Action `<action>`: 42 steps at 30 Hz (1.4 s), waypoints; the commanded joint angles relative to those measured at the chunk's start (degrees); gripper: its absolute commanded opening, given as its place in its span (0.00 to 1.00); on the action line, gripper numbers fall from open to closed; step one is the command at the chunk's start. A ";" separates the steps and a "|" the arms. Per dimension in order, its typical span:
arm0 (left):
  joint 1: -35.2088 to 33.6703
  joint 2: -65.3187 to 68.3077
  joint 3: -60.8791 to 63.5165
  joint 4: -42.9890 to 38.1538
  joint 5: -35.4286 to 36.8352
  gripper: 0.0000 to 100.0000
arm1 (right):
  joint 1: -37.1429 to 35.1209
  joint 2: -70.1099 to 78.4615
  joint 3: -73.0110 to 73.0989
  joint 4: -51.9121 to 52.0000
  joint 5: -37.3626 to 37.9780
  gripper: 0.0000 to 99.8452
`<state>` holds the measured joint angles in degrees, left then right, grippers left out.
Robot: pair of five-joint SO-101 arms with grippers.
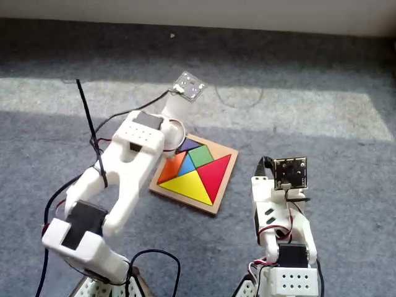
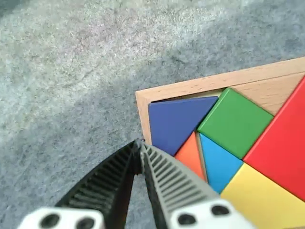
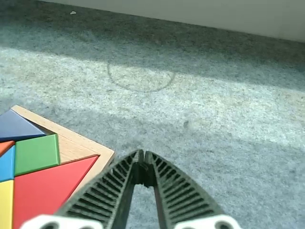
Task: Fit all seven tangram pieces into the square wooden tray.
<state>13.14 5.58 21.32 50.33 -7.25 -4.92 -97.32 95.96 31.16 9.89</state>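
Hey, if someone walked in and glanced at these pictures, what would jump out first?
The square wooden tray of bright tangram pieces stands out on the grey carpet, with a bare wooden gap beside the green square. The left gripper sits at the tray's rim by the dark blue piece, fingers shut; the right gripper, also shut, is over carpet beside the tray.
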 commanded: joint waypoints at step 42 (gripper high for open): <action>2.59 -28.09 25.98 -22.24 0.62 0.01 | -2.42 -0.84 0.66 -1.80 0.44 0.02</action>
<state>17.19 -16.04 44.44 32.92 -7.25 -6.15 -97.32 95.96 31.16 9.89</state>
